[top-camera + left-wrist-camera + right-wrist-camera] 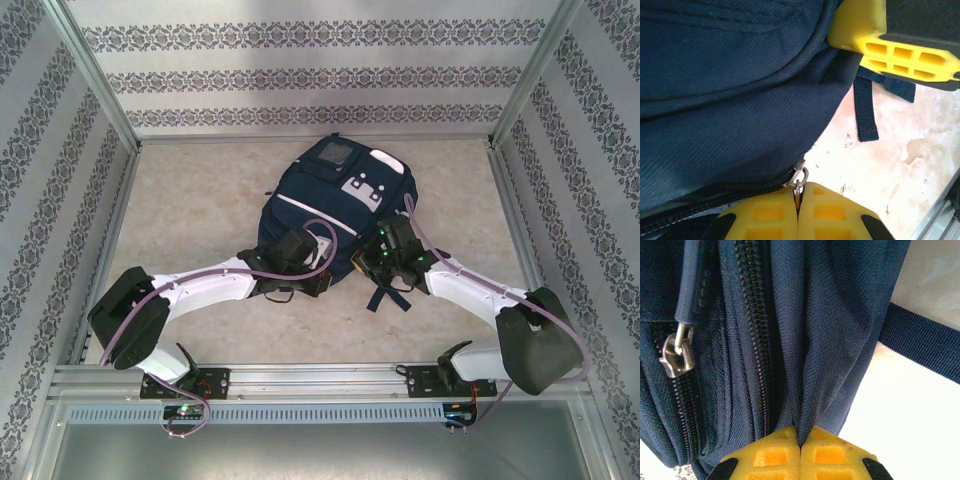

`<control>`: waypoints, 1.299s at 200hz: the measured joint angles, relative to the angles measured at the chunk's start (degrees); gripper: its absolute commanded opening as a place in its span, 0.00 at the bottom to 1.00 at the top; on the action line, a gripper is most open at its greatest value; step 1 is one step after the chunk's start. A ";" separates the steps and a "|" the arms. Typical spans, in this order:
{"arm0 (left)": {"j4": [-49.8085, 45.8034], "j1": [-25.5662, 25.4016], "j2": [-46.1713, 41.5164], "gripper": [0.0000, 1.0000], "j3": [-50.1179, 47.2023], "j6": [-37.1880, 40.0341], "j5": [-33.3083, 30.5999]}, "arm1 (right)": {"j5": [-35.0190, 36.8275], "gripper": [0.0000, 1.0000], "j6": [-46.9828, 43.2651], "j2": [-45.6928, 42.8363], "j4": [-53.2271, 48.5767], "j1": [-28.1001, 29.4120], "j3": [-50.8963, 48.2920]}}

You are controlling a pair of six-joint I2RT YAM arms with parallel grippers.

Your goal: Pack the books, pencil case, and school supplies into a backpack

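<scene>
The large navy blue fabric backpack (340, 195) with white reflective stripes and pale grey patches is lying flat in the centre of the top view on the pale mottled table (200, 230), its lower edge in the frame facing the 2 arms. The left gripper (322, 268) is sitting at that edge, left of centre. In the left wrist view its 2 yellow fingers (765, 215) are pressing together at bottom centre, pinching the small silver metal zipper pull (799, 180). The right gripper (360, 264) is sitting just beside it. In the right wrist view its yellow fingers (775, 455) are squeezing a fold of the navy fabric, with a silver zipper slider (675, 357) hanging at left and a dark woven strap (925, 340) crossing at right.
</scene>
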 measured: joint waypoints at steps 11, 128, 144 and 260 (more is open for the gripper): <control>-0.76 0.02 -0.70 0.00 0.00 0.20 -0.87 | 0.07 0.00 -1.18 -0.33 -0.90 -0.61 0.09; -5.55 0.72 -3.82 0.00 0.00 1.07 -5.55 | -1.11 0.00 -10.08 -2.54 -6.64 -11.10 0.04; -5.84 0.90 -4.33 0.00 0.00 1.07 -5.62 | -1.73 0.00 -11.65 -2.69 -7.23 -13.07 0.07; -5.57 0.92 -4.37 0.00 -0.20 0.98 -2.08 | -1.99 0.63 -16.52 -12.13 -18.16 -16.72 3.48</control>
